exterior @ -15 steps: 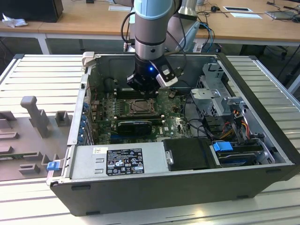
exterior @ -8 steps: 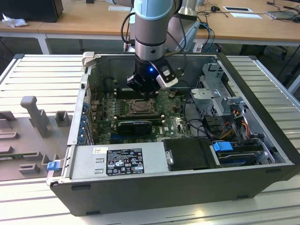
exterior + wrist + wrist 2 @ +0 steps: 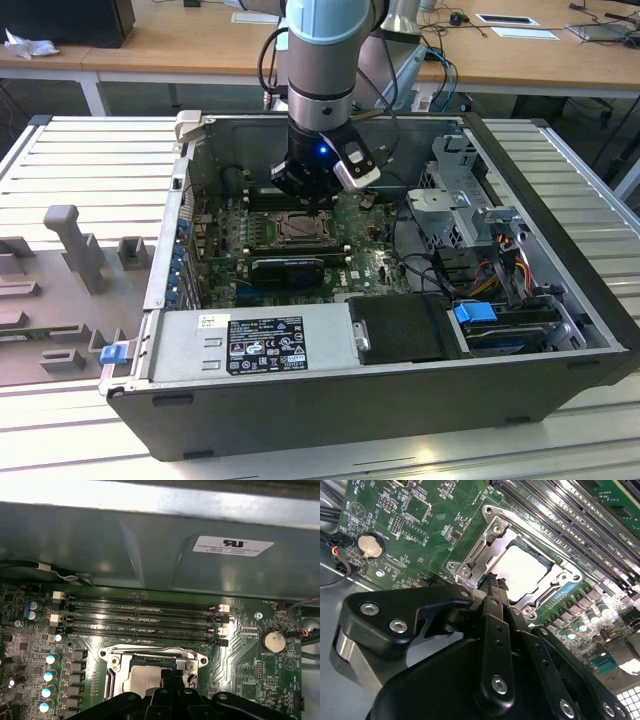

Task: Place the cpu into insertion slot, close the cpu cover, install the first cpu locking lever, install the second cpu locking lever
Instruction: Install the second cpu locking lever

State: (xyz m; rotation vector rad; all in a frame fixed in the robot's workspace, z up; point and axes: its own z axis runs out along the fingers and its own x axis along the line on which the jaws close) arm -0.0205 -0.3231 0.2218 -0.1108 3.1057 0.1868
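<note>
Metal slatted desk (image 3: 80,160) carries open computer case (image 3: 400,400). Hand (image 3: 492,582) low over insertion slot (image 3: 520,570), fingers pinched narrow, nothing held. Cpu (image 3: 520,572) seated in slot; cpu cover (image 3: 485,555) lying over it. Judgement: press straight down, keep cover flat. Case holds motherboard (image 3: 420,525), power-supply box (image 3: 270,340).

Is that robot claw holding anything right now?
No. The gripper looks shut and empty, its tips at the edge of the cpu cover over the cpu.

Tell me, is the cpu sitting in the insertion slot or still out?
In. The cpu lies flat inside the insertion slot, with the cpu cover framing it and the gripper just above.
</note>
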